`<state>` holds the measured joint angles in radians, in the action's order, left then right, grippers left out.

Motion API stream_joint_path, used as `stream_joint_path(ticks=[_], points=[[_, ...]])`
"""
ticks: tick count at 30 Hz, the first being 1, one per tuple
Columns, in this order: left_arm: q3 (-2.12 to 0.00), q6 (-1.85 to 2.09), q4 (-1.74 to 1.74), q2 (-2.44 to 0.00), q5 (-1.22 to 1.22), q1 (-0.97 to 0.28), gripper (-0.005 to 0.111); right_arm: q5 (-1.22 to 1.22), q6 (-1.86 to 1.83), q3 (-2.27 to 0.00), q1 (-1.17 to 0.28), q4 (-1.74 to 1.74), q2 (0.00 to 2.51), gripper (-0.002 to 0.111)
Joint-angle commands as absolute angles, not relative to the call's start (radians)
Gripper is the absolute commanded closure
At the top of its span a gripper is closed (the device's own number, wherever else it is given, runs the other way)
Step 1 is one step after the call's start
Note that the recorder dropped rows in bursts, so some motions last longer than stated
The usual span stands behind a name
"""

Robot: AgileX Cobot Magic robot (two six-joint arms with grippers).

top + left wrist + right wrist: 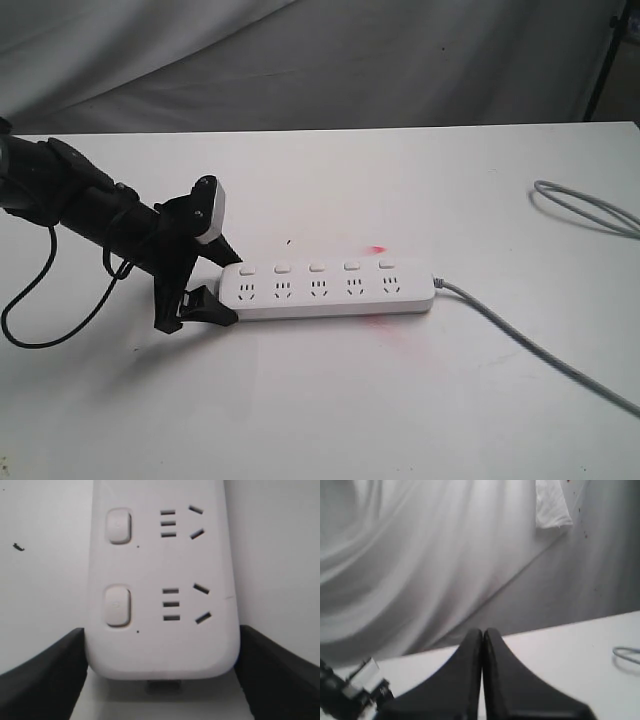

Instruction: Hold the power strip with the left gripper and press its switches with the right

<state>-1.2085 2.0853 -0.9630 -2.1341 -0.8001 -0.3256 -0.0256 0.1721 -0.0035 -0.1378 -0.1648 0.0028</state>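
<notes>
**Left gripper pinches the power strip**

At the far left of the outside view, a thin black cable loops on the white table. The left gripper comes in from the upper left on its slim black arm. Its two black fingers pinch the left end of the power strip, one on each long side.

The power strip lies flat in the middle of the picture with its sockets facing up. Its five switches sit in a row along the far edge. A grey cord leaves the right end and runs to the lower right.

The right gripper shows only in its own wrist view. Its fingers are pressed together, up above the table.
</notes>
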Motion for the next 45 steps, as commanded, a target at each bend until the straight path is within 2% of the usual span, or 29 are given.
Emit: stream_joint_path(ticks=[1,8,10,12,16,25,36,45], points=[[-1.215,2.083,-0.958,-2.133,-0.800,-0.331,0.037,-0.232,0.172,0.000,-0.129,-0.257,0.000,0.108],[-1.215,2.083,-0.958,-2.133,-0.800,-0.331,0.037,-0.293,0.200,0.000,-0.129,-0.261,0.000,0.108],[-1.215,2.083,-0.958,-2.133,-0.800,-0.331,0.037,-0.156,0.202,-0.042,-0.129,-0.261,0.000,0.108],[-1.215,2.083,-0.958,-2.133,-0.800,-0.331,0.037,0.085,0.179,-0.137,-0.129,-0.209,0.001,0.108],[-1.215,2.083,-0.958,-2.133,-0.800,-0.331,0.037,0.360,0.009,-0.322,-0.131,-0.175,0.166,0.108],[-1.215,2.083,-0.958,-2.133,-0.800,-0.331,0.037,0.837,-0.646,-0.728,-0.131,-0.583,0.653,0.108],[-1.215,2.083,-0.958,-2.133,-0.800,-0.331,0.037,0.925,-0.953,-1.024,-0.131,-0.680,1.126,0.108],[-1.215,2.083,-0.958,-2.133,-0.800,-0.331,0.037,0.951,-1.201,-1.115,-0.131,-0.816,1.384,0.108]])
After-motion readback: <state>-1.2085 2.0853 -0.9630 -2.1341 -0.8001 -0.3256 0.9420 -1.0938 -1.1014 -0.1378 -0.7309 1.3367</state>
